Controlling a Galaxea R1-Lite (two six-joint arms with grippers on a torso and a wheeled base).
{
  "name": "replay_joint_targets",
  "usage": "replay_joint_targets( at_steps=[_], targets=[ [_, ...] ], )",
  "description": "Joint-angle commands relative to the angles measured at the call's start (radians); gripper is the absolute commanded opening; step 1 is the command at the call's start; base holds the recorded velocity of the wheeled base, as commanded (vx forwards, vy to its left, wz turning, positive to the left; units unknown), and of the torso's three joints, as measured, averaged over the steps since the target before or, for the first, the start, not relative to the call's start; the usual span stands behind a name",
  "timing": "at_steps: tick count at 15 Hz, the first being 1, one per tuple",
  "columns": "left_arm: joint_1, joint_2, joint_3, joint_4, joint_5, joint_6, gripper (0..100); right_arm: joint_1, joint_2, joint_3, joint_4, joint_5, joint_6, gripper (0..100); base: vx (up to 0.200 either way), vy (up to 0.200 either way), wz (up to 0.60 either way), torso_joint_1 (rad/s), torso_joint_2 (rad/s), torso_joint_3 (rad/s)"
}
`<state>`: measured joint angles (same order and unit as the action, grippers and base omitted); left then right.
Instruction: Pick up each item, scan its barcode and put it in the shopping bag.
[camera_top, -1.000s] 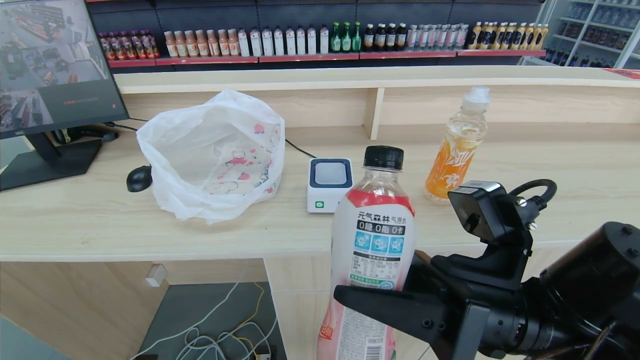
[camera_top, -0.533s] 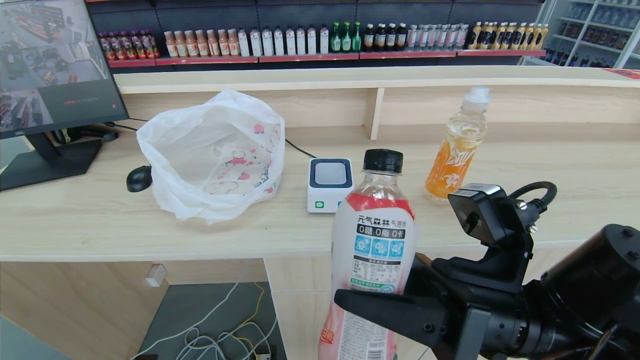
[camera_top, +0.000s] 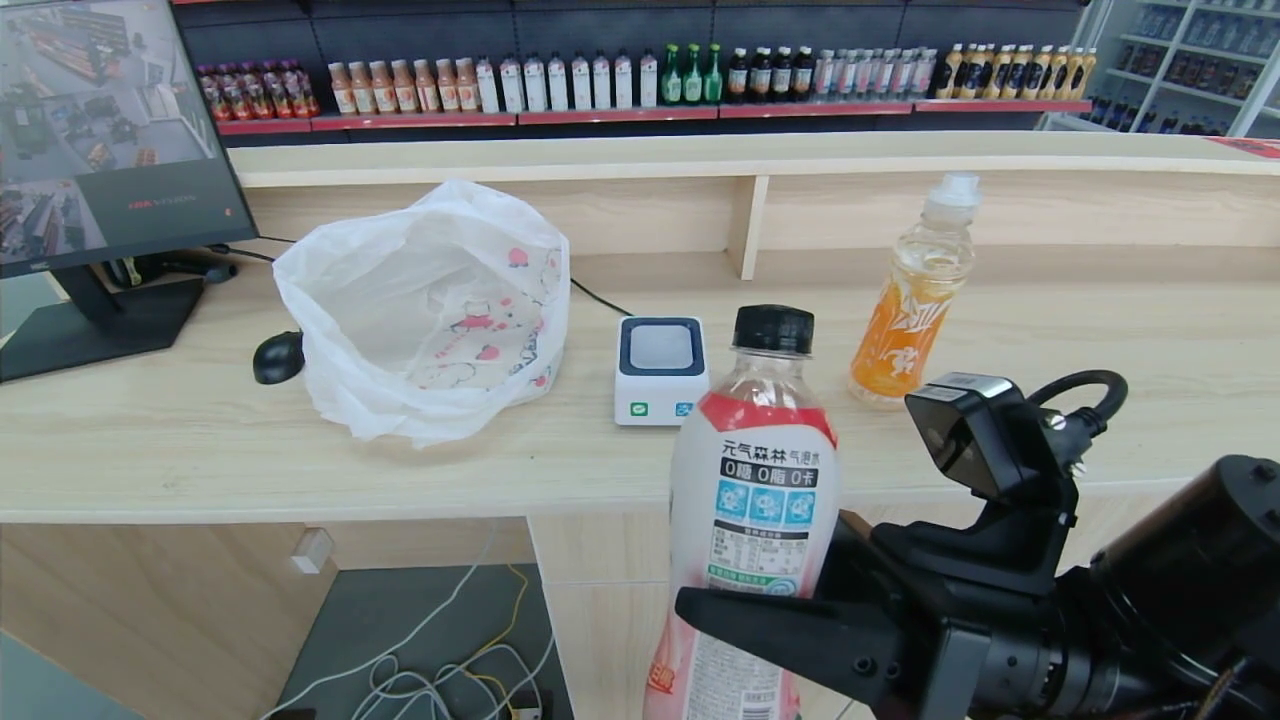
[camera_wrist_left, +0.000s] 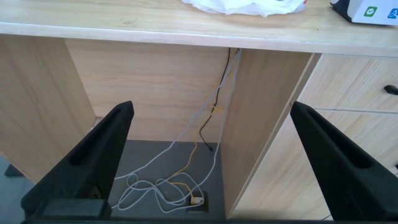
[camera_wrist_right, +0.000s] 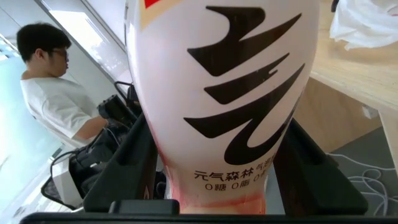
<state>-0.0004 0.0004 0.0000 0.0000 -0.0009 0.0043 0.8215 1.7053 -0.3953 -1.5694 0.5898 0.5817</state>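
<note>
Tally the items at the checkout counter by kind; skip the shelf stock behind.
Drink bottles: 2, the pink-labelled bottle in the right gripper and the orange drink bottle
Shopping bag: 1
Barcode scanner: 1
Computer mouse: 1
Monitor: 1
Total: 6

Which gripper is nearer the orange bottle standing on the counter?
Right. The right gripper, shut on the pink bottle, is close before the orange bottle; the left gripper hangs a little above counter level.
</note>
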Motion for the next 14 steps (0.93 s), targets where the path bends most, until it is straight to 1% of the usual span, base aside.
replay_joint_targets(
  at_steps=[1, 2, 4, 5, 8, 11, 13, 14],
  targets=[
    [-0.001, 0.0, 0.0, 0.0, -0.001, 0.0, 100, -0.001, -0.006, 0.004, -0.001, -0.001, -0.006, 0, 0.0, 0.0, 0.0, 0.0, 0.0, 0.0],
    [-0.001, 0.0, 0.0, 0.0, 0.001, 0.0, 100, -0.004, -0.006, 0.006, -0.001, -0.01, -0.033, 0, 0.0, 0.0, 0.0, 0.0, 0.0, 0.0],
    [0.0, 0.0, 0.0, 0.0, 0.001, 0.0, 100, -0.002, -0.003, 0.016, -0.001, -0.062, -0.075, 0, 0.0, 0.0, 0.0, 0.0, 0.0, 0.0],
    [-0.001, 0.0, 0.0, 0.0, -0.001, 0.0, 100, 0.001, -0.001, 0.035, -0.001, -0.14, -0.129, 0, 0.0, 0.0, 0.0, 0.0, 0.0, 0.0],
    [0.0, 0.0, 0.0, 0.0, -0.001, 0.0, 100, 0.007, 0.002, 0.038, -0.001, -0.265, -0.269, 0, 0.0, 0.0, 0.0, 0.0, 0.0, 0.0],
    [-0.001, 0.0, 0.0, 0.0, 0.001, 0.0, 100, 0.01, 0.022, 0.007, -0.001, -0.38, -0.422, 0, 0.0, 0.0, 0.0, 0.0, 0.0, 0.0],
    [0.0, 0.0, 0.0, 0.0, 0.001, 0.0, 100, 0.018, 0.025, -0.02, -0.001, -0.522, -0.474, 0, 0.0, 0.0, 0.0, 0.0, 0.0, 0.0],
    [0.0, 0.0, 0.0, 0.0, 0.001, 0.0, 100, 0.021, 0.025, -0.023, -0.001, -0.545, -0.49, 0, 0.0, 0.0, 0.0, 0.0, 0.0, 0.0]
  ],
)
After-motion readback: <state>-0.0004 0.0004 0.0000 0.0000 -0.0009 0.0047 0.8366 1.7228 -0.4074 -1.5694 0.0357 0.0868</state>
